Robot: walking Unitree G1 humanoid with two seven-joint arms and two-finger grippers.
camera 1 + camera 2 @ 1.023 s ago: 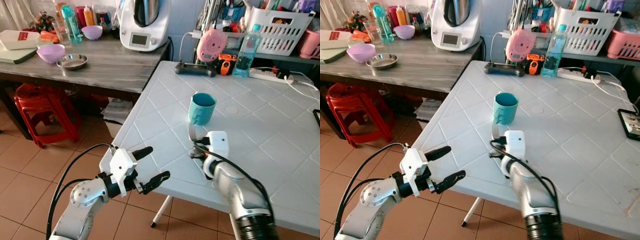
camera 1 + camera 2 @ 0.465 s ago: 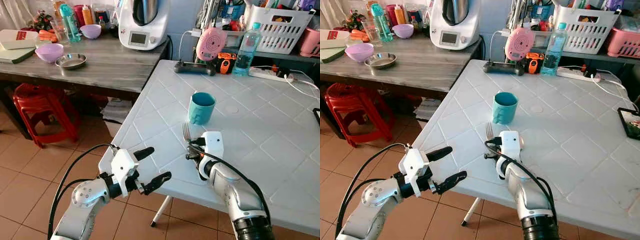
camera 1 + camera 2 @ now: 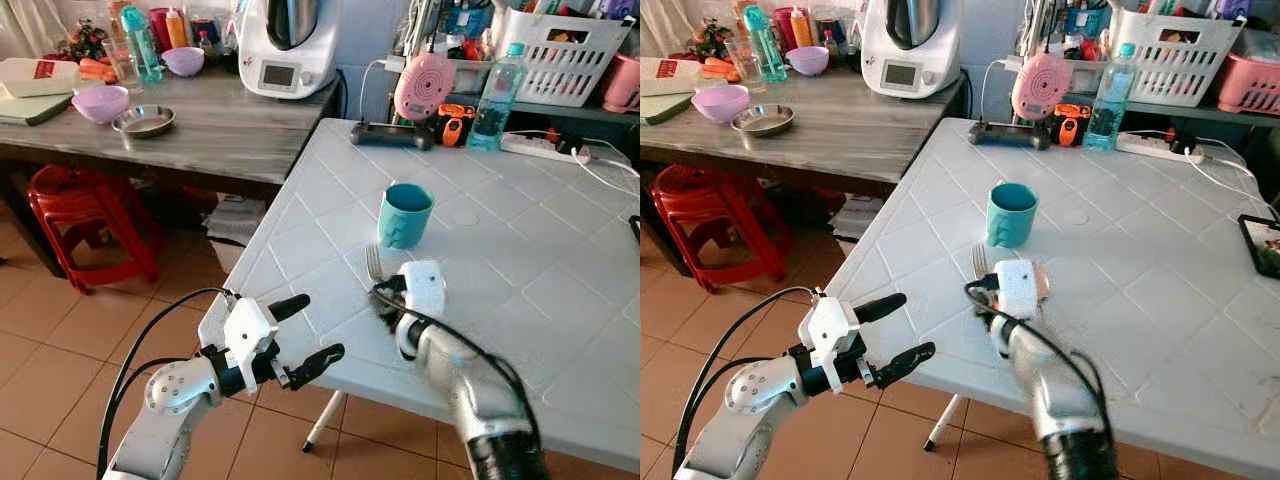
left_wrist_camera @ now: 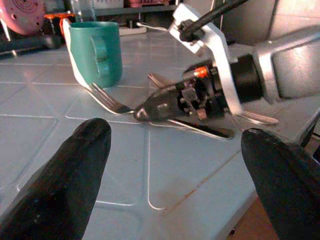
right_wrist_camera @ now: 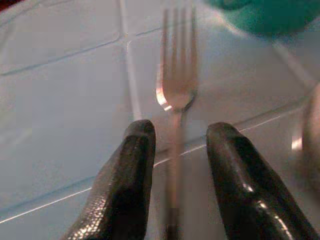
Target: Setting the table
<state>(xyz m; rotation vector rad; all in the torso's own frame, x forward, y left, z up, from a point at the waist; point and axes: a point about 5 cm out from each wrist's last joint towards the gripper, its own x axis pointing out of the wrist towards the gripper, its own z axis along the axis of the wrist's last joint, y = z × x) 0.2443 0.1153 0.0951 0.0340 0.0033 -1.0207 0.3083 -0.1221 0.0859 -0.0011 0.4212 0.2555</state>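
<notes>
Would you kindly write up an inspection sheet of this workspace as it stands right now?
Surface: white tiled table, faint rusty stain near the front edge.
Job's things: fork lying flat, tines toward the teal mug; a spoon beside it.
Clutter: water bottle, pink gadget, white basket at the far edge.
Grippers: right tool open, fingers either side of the fork handle; left tool open, off the table's front corner.
Cables: power strip with white lead; black cables on both arms.
Surroundings: wooden counter with bowls, kitchen machine; red stools below.
</notes>
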